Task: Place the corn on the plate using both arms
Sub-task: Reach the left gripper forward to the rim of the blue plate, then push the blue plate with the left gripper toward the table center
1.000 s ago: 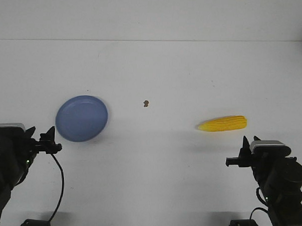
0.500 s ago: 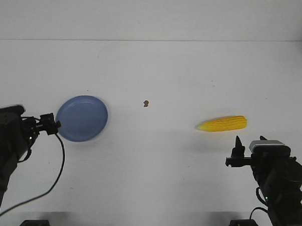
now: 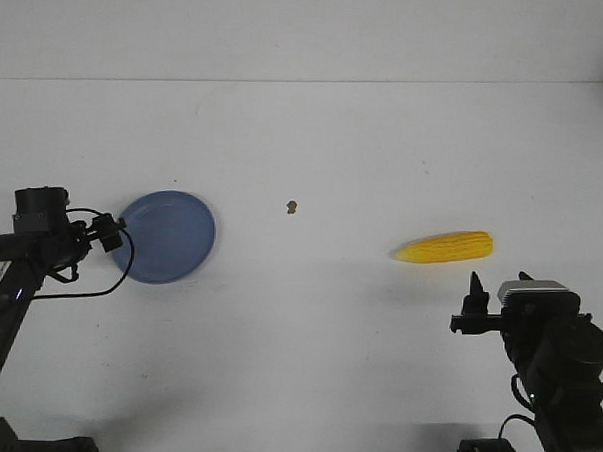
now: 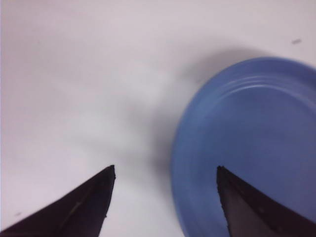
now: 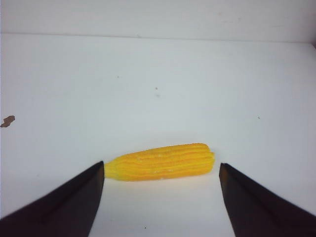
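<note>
The yellow-orange corn [image 3: 445, 246] lies on the white table at the right, its point toward the left. It also shows in the right wrist view [image 5: 160, 161], just beyond the open, empty right gripper [image 5: 162, 170]. In the front view the right gripper [image 3: 471, 311] sits nearer than the corn. The periwinkle-blue plate [image 3: 166, 236] lies at the left. The left gripper [image 3: 109, 234] is open and empty at the plate's left rim. In the left wrist view the left gripper [image 4: 165, 173] straddles the plate's rim [image 4: 180, 163], one finger over the plate [image 4: 247, 143].
A small brown speck [image 3: 292, 207] lies on the table between plate and corn; it also shows in the right wrist view [image 5: 7, 121]. The table's far edge [image 3: 308, 81] meets a pale wall.
The left arm has come down and moved forward and right, bringing its gripper to the plate's left rim. The right gripper opened wider a second ago and has since held still.
</note>
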